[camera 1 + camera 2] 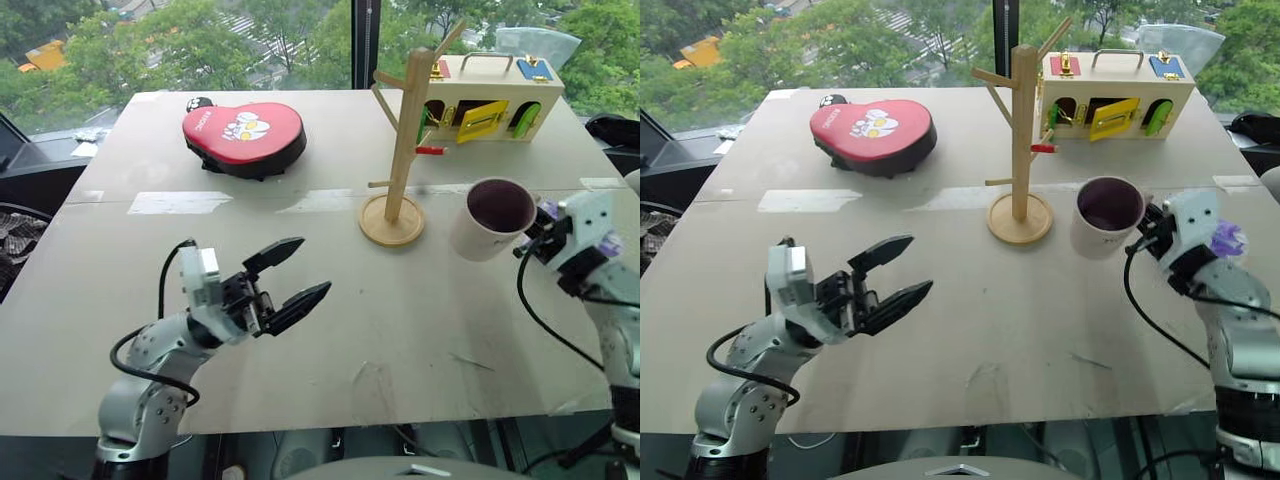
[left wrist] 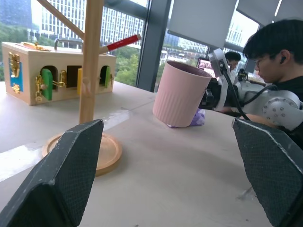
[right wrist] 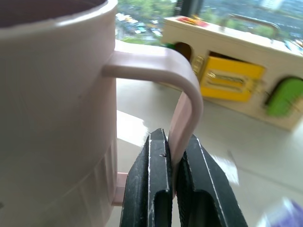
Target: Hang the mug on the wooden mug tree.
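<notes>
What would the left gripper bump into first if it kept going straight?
Probably the mug tree: its post and base stand nearest ahead of the open left gripper. The mug sits beside that line, though depth is unclear.

A robot test room high in an office building: floor-to-ceiling windows stand just behind a bare grey worktable, with treetops below and tower blocks beyond. On the table lie practice props, a wooden latch box, a red pad and a wooden mug tree. Beside the table a person sits watching
</notes>
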